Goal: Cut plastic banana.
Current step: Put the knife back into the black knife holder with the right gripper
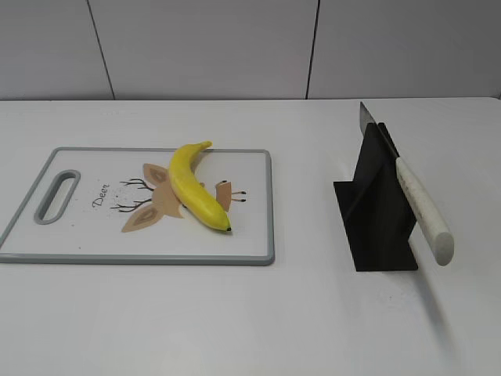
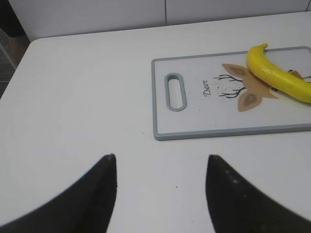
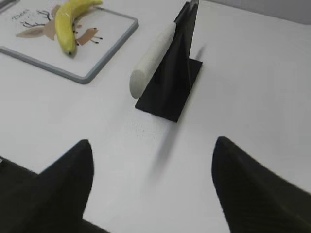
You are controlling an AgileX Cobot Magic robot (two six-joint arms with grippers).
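We note both pincers spread wide and empty: the left gripper (image 2: pixel 160 167) hangs over bare table, with the cutting board (image 2: pixel 194 132) ahead of it and the plastic banana (image 2: pixel 277 75) on the board's far-right part; the right gripper (image 3: pixel 151 150) faces the knife (image 3: pixel 153 58) resting handle-first in its black stand (image 3: pixel 170 92), just ahead. Risks we see — a skewed grasp on the sloping handle could tip the light stand; the glossy, unrestrained banana may roll under the blade.

White table (image 1: pixel 235 321), pale panelled wall (image 1: pixel 203 47), perhaps seamed
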